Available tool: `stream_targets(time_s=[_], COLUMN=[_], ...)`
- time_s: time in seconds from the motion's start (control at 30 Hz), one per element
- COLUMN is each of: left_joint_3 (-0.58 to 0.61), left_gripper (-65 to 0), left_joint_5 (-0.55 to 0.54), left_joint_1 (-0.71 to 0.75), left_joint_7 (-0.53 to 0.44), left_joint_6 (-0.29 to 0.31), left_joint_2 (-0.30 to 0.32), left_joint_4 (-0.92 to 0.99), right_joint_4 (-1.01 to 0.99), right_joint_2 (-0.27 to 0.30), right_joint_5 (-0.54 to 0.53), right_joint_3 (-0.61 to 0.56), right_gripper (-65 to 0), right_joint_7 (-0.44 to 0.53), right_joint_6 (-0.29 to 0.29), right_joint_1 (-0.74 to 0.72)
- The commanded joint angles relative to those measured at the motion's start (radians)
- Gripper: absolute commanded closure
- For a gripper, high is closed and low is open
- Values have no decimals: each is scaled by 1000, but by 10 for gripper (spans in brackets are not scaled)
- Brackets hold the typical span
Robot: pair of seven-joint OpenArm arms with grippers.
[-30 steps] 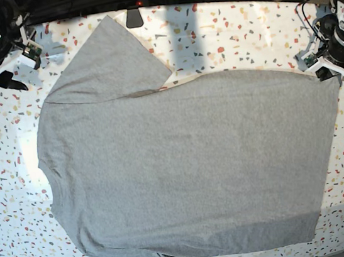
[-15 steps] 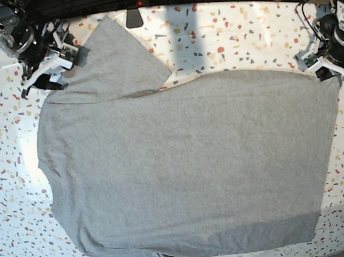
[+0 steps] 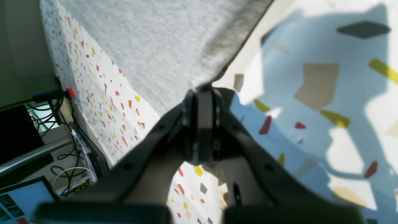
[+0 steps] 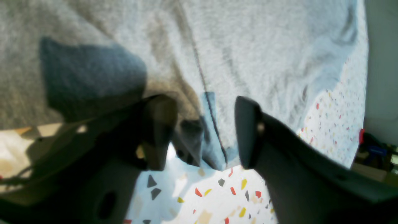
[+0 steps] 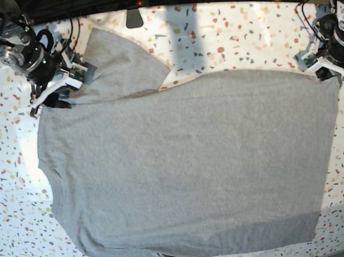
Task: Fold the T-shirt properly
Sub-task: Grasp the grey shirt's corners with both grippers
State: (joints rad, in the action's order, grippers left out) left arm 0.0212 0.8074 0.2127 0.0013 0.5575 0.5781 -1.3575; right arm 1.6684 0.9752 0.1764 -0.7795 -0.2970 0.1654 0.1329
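A: Where do we stand with the T-shirt (image 5: 189,164)?

B: It lies flat on the bench (image 5: 241,30), plain side up, spread wide from one arm to the other. Our right gripper (image 4: 205,133) is at the shoulder end, where the sleeve (image 5: 116,63) branches off. Between our right fingers (image 4: 158,130) we see a seam and a corner of grey cloth, with bare bench just nearer to us than the tips.

A: Are those fingers on it?

B: Not that we can tell. They stand apart, one on each side of the seam, and the cloth edge runs straight into the gap between them. The body of the shirt lies beyond the tips, stretching away from us.

A: And the far corner?

B: Our left gripper (image 3: 202,118) is there, at the hem corner. Its fingers are pressed together, and the grey corner comes down to a point right at the tips, so we judge it is pinched. From there the cloth fans out ahead, bench on both sides.

A: So what decides the coming move?

B: The shirt's long axis runs from one gripper to the other. The left end looks secured; the right is nearer the sleeve and shoulder, and would have to pinch that seam edge.
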Motion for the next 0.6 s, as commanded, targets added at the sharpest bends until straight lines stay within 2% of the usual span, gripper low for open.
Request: stream_targets(time_s=[0.0,0.27,0.4,0.5,0.57], left_joint_3=[6,6,6,6,6], left_gripper=[0,0,0,0,0], left_joint_5=[21,1,-103,-221,-329], left_joint_1=[1,1,3,3,4], left_joint_7=[70,71,72,93,123], left_joint_6=[55,56,56,54,38], left_joint_2=[4,4,4,5,5], left_joint_4=[15,15,15,15,15], right_joint_4=[-6,-6,1,19,50], right_joint_2=[14,14,14,17,30], right_joint_5=[-19,-20,-20,-21,-34], right_joint_3=[-1,-1,0,0,0], right_gripper=[-259,0,0,0,0], right_joint_7=[-35,-127,-127,-128,-131], right_joint_6=[35,37,32,-46,-77], right_joint_1=[0,0,0,1,3])
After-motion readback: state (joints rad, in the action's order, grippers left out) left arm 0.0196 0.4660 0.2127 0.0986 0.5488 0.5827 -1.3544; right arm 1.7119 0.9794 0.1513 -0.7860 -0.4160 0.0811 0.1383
